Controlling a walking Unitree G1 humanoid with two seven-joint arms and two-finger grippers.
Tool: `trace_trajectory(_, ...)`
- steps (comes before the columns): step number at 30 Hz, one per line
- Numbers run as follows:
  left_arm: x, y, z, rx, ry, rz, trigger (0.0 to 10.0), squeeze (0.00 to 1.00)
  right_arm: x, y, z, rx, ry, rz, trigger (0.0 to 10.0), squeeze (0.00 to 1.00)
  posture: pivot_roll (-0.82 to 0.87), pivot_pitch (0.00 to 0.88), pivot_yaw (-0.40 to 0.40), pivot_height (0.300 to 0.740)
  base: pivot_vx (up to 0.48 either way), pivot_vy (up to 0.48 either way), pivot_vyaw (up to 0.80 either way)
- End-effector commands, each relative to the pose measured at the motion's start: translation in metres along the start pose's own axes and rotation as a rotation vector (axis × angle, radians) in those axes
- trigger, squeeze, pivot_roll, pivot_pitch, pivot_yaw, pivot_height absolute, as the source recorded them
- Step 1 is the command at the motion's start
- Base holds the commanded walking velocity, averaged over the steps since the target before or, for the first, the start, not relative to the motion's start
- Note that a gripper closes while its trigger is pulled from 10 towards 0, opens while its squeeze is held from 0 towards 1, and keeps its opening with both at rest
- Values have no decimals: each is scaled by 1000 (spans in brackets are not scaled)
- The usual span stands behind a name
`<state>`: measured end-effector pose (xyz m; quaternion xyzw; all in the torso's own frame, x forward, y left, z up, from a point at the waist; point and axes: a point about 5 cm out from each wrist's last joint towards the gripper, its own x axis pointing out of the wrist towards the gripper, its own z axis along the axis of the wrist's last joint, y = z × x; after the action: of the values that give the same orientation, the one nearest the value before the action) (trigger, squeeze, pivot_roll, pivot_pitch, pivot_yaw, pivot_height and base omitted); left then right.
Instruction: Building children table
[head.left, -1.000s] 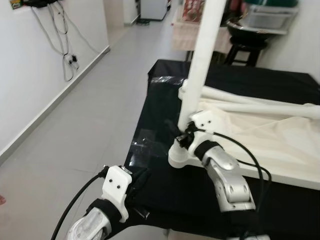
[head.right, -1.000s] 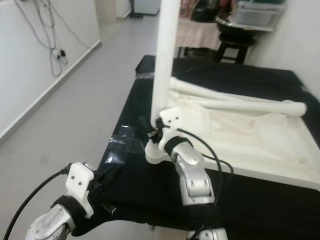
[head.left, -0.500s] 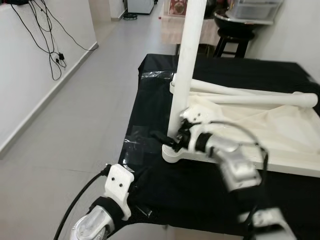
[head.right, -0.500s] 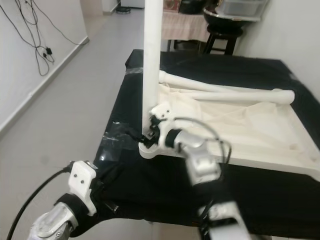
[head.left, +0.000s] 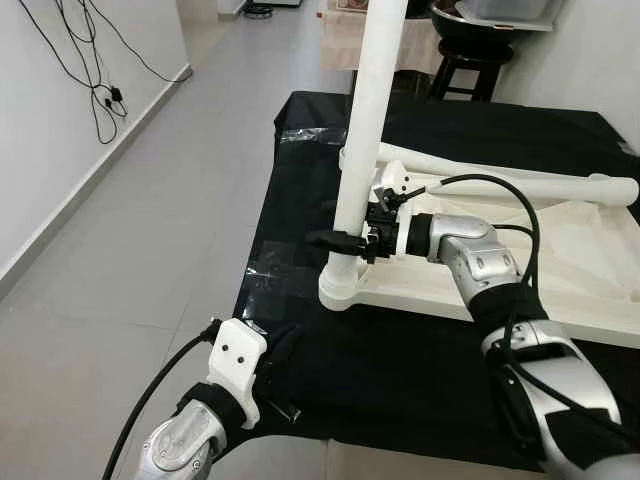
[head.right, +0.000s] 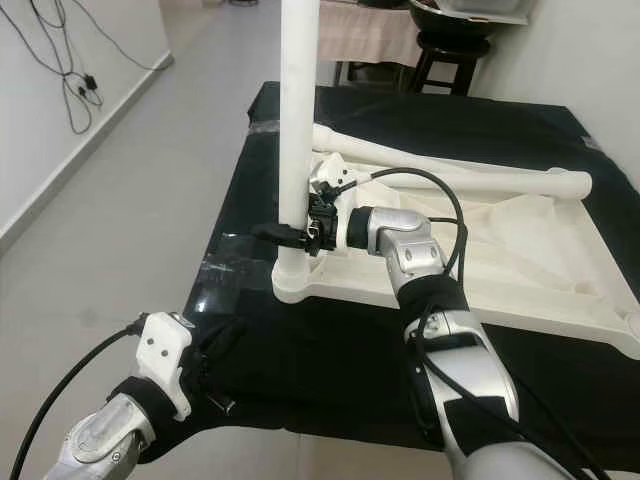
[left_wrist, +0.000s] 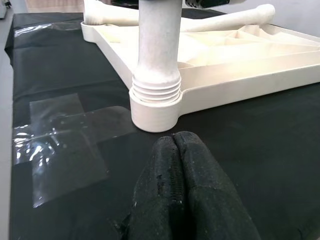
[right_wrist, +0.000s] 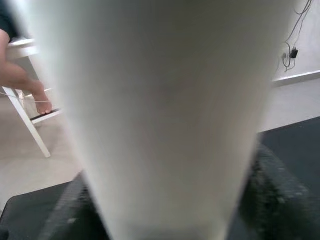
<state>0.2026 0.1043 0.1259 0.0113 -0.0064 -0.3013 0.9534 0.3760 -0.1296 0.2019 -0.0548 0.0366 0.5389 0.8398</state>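
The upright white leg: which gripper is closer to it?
Right. The right gripper has its fingers around the leg just above its base. The left gripper is held over the black cloth, short of it.

Table (head.left: 300, 200) draped in black cloth, clear tape patches (left_wrist: 65, 135) stuck near its edge, upside-down white children's tabletop (head.left: 560, 290) lying on it, two loose white legs (head.left: 520, 185) across it.

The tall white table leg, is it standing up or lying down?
Standing up. The tall white table leg rises straight from the white tabletop's corner socket, with the right hand around it.
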Motion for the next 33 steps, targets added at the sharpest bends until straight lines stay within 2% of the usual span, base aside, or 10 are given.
trace_trajectory(1,0,-3,-2,-2,4,-5,10000,0,-6,-2,-5,6,-6,-22,0,0,64,54,-83,740,0,0,0)
trace_trajectory(9,-1,-4,-1,-5,3,-9,10000,0,-33,-3,-25,8,-11,-129,0,0,54,63,-77,740,0,0,0)
trace_trajectory(15,-3,-1,-1,-4,5,-9,10000,0,-30,15,-67,140,67,-750,0,0,40,70,-68,740,0,0,0)
trace_trajectory(16,-2,0,-1,-1,7,-11,10000,0,6,59,-75,174,48,-679,0,0,51,72,-66,740,0,0,0)
trace_trajectory(18,-2,0,-1,0,8,-12,10000,0,17,72,-73,162,37,-613,0,0,51,72,-66,740,0,0,0)
trace_trajectory(27,0,0,-1,4,0,4,10000,0,32,55,-63,64,84,-509,0,0,52,58,-84,740,0,0,0)
trace_trajectory(28,1,1,-1,5,0,9,10000,0,28,50,-57,108,70,-458,10000,447,57,52,-82,740,0,0,0)
trace_trajectory(29,1,1,-1,5,0,9,10000,0,28,50,-57,108,70,-458,10000,447,57,52,-82,740,0,0,0)
trace_trajectory(30,1,1,-1,6,1,6,10000,0,25,48,-52,121,58,-451,10000,1000,57,52,-82,740,0,0,0)
trace_trajectory(33,2,0,-1,5,2,1,10000,0,18,44,-39,108,28,-362,10000,1000,52,48,-79,740,0,0,0)
